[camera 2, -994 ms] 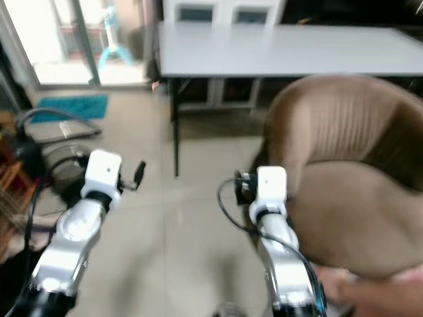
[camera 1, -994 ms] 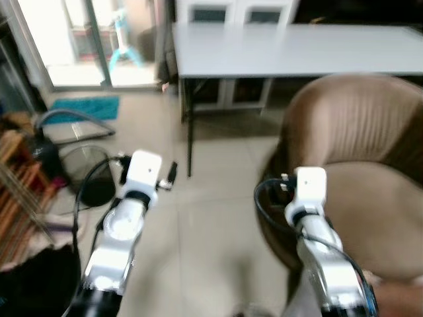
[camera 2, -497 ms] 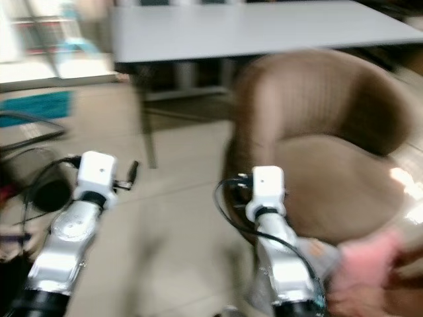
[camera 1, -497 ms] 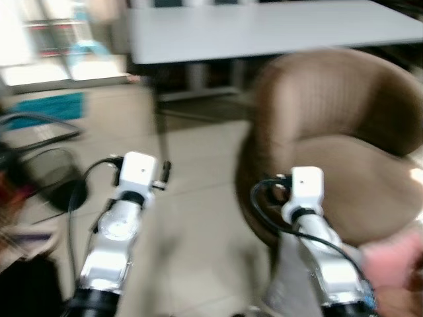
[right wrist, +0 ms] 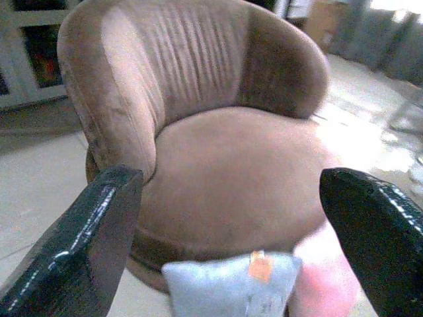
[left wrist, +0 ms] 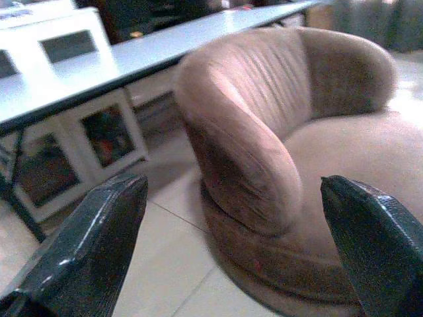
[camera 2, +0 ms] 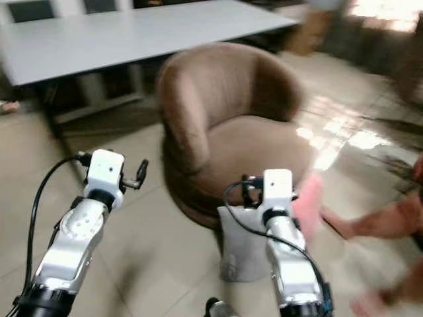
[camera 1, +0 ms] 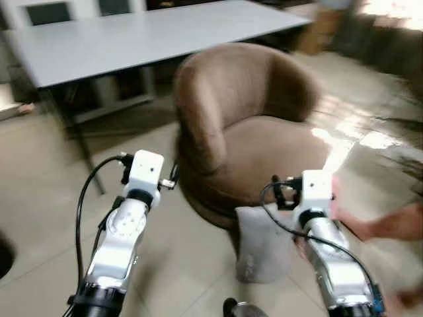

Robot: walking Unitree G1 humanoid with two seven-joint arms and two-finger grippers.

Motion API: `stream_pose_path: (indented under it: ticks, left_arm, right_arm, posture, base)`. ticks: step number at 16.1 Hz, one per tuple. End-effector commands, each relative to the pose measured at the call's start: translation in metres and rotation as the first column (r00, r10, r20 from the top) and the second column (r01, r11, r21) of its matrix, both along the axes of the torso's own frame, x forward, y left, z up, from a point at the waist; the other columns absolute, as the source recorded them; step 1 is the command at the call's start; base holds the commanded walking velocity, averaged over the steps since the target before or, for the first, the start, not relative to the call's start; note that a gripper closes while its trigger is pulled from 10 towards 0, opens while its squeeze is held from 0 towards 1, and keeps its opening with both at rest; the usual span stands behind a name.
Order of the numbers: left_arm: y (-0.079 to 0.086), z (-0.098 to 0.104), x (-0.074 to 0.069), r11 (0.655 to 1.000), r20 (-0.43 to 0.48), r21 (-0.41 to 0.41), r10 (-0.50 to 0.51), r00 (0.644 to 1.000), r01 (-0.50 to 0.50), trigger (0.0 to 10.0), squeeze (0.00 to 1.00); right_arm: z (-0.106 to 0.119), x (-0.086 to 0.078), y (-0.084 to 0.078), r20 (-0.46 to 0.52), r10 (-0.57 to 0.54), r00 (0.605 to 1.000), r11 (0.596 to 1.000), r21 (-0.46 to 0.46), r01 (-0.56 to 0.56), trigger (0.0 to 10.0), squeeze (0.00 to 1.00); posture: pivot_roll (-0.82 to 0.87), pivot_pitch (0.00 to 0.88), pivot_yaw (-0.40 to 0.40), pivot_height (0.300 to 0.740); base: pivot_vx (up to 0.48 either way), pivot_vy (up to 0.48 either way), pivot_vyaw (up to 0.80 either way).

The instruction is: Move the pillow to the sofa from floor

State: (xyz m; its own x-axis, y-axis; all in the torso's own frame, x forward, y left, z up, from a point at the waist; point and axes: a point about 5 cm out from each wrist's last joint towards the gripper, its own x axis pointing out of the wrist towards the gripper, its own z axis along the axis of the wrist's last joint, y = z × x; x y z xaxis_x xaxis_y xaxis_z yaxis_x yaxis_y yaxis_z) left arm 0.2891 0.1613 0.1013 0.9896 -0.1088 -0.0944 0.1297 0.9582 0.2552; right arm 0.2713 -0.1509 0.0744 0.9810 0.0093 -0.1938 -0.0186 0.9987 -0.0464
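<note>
grey pillow against brown sofa

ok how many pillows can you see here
2. A pale grey pillow and a pink one stand on the floor against the front of the brown round sofa, just beside the right gripper. Others may be hidden behind the sofa or outside the blurred views.
</note>
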Motion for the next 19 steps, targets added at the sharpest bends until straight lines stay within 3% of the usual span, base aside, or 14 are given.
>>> stream_pose_path:
  ticks: [1,10,11,19]
  left_arm:
    - [0.0005,0.005,0.004,1.0,0.017,0.003,0.0,1.0,0.0,10.0,0.0]
    - [-0.0043,0.0066,0.0082,0.999,0.031,-0.018,-0.031,0.999,0.032,10.0,0.0]
    - [-0.0071,0.0123,0.0083,0.994,0.059,-0.087,-0.058,0.997,0.063,10.0,0.0]
    - [-0.007,0.0125,0.0093,0.995,0.065,-0.067,-0.067,0.996,0.071,10.0,0.0]
  right_arm:
    - [0.0039,0.0011,-0.0008,0.008,-0.002,1.0,1.0,-0.007,0.002,10.0,0.0]
    - [0.0038,-0.0021,-0.0056,0.005,-0.039,0.999,0.999,-0.007,0.039,10.0,0.0]
    - [0.0044,-0.0025,-0.0058,0.007,-0.041,0.999,0.999,-0.007,0.041,10.0,0.0]
    - [0.0049,-0.0034,-0.0059,0.008,-0.052,0.999,0.999,-0.005,0.052,10.0,0.0]
  posture:
    - [-0.04,0.0,-0.015,0.74]
    - [-0.04,0.0,-0.009,0.74]
    - [-0.04,0.0,-0.009,0.74]
    - [-0.04,0.0,-0.004,0.74]
  base:
    - [0.0,0.45,-0.8]
    - [0.0,0.4,-0.8]
    - [0.439,0.0,-0.8]
    - [0.46,0.0,-0.8]
